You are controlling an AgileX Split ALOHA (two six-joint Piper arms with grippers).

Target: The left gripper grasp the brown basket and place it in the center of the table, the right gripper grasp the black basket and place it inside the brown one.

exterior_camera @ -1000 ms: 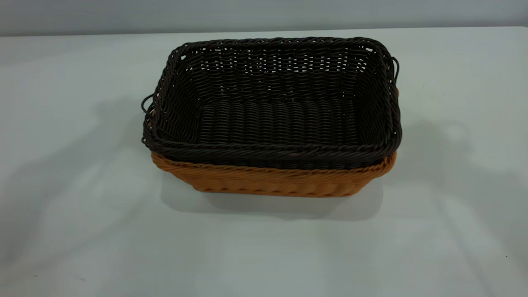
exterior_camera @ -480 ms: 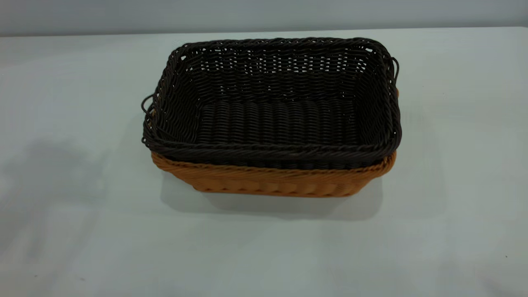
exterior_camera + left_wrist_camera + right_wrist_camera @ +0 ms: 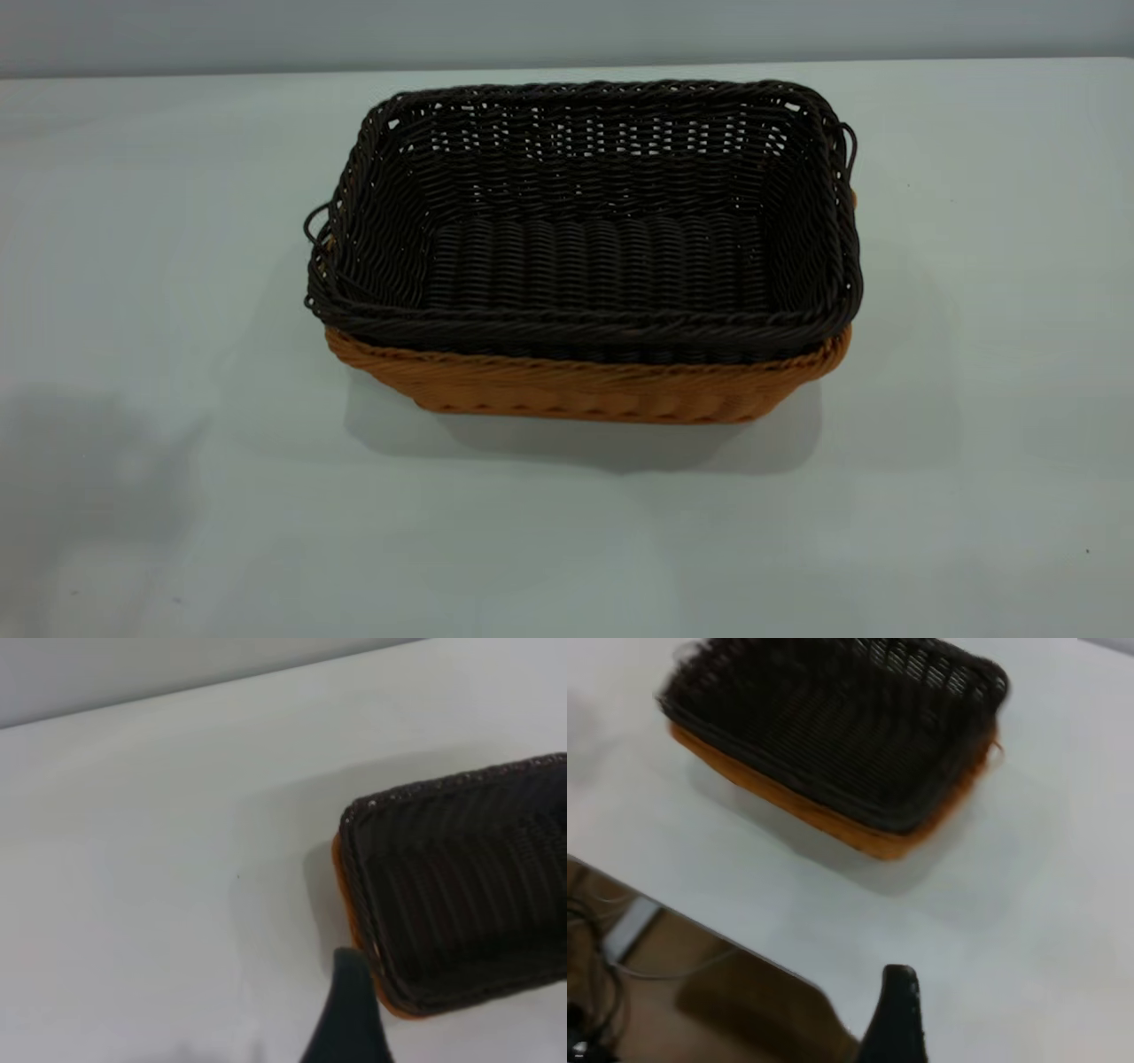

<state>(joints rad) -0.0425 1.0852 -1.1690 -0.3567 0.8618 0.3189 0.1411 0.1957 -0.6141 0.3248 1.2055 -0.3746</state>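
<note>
The black basket [image 3: 585,221] sits nested inside the brown basket [image 3: 585,390], rims roughly level all round, only a strip of brown wall and braid showing beneath the dark rim. The pair rests near the middle of the counter [image 3: 159,266], so both placements look done; as far as I can judge, nothing remains but for the arms to park. The exterior view shows the stack whole but neither arm. The left wrist view adds the left end effector [image 3: 350,1014], a single dark finger high above the stack and well away from it; whether it is open I cannot tell, and it has hold of nothing visible. The right wrist view shows the right end effector [image 3: 893,1014] well apart from the baskets, above the counter's edge, its opening likewise hidden, plus cables [image 3: 598,930] below.
</note>
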